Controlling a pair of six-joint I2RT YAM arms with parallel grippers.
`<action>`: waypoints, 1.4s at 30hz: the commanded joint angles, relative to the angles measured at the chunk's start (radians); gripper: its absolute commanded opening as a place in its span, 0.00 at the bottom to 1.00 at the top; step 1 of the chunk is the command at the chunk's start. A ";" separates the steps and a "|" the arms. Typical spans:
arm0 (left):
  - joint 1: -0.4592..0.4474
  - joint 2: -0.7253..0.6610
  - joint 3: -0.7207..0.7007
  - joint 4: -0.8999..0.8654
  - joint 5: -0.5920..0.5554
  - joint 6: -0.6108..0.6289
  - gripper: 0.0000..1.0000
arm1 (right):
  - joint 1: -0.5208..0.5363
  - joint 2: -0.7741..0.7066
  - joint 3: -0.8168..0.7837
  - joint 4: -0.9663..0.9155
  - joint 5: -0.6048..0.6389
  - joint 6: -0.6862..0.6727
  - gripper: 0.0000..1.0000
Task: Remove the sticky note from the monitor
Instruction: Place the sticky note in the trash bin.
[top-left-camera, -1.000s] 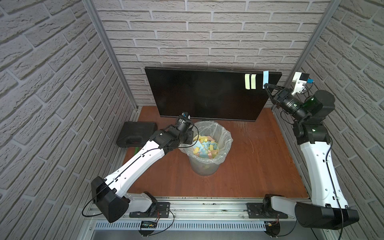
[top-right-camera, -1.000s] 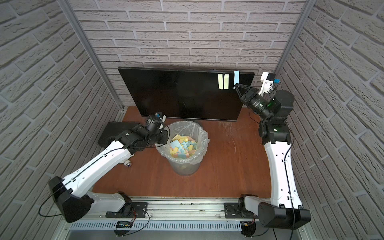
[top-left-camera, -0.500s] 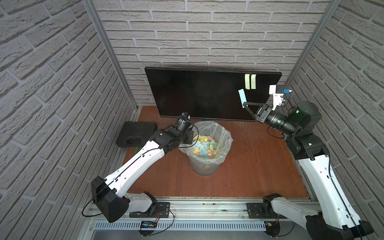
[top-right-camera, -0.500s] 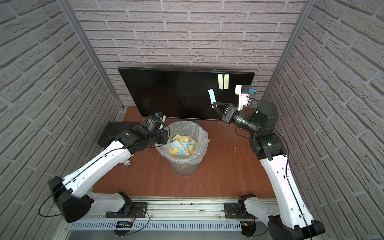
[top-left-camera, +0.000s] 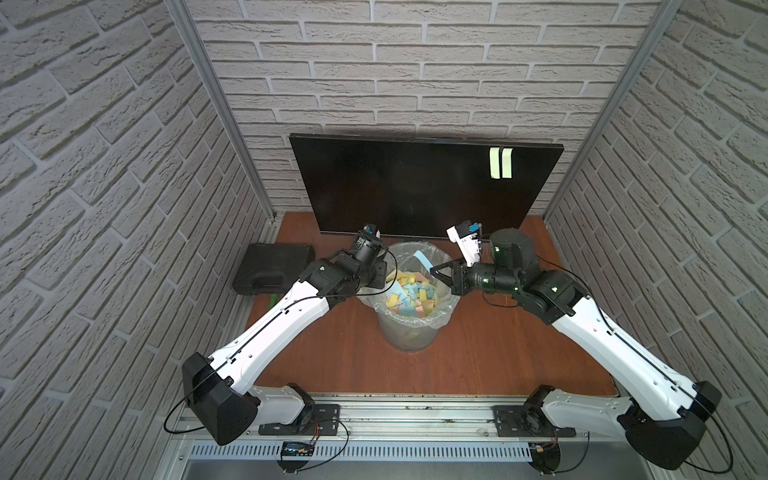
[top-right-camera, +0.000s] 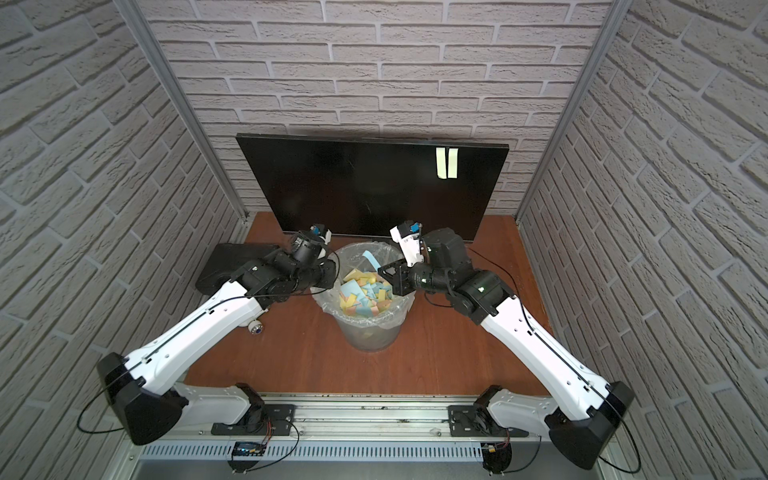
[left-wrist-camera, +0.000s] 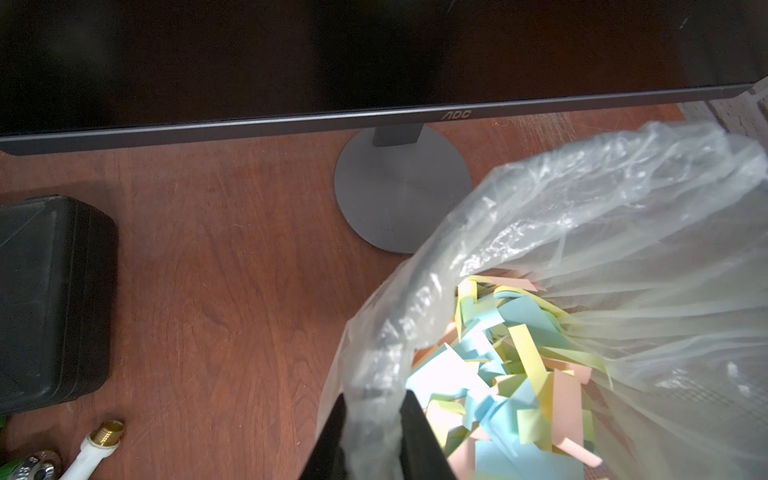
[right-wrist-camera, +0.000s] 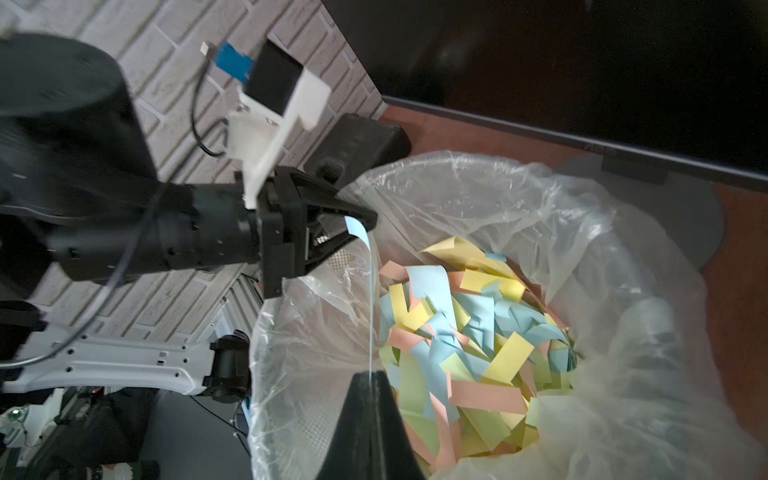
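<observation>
Sticky note (top-left-camera: 424, 259) in right gripper (top-left-camera: 433, 271)

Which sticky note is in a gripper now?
The blue note, pinched in the shut right gripper over the bin. The two pale green notes are on the monitor; the others lie in the bin.

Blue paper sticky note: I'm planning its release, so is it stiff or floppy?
Likely floppy: the blue paper sticky note curls away from the fingers of the right gripper. Probably light, being thin edge-on, so it may flutter.
</observation>
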 joint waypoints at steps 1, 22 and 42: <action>-0.005 0.016 0.002 -0.014 0.020 -0.001 0.21 | 0.046 0.036 0.036 -0.023 0.083 -0.073 0.03; -0.004 0.012 -0.004 -0.012 0.021 -0.007 0.21 | 0.139 0.160 0.122 -0.056 0.195 -0.105 0.41; -0.005 0.005 -0.016 -0.003 0.023 -0.009 0.21 | 0.122 0.164 0.087 0.041 -0.059 -0.045 0.78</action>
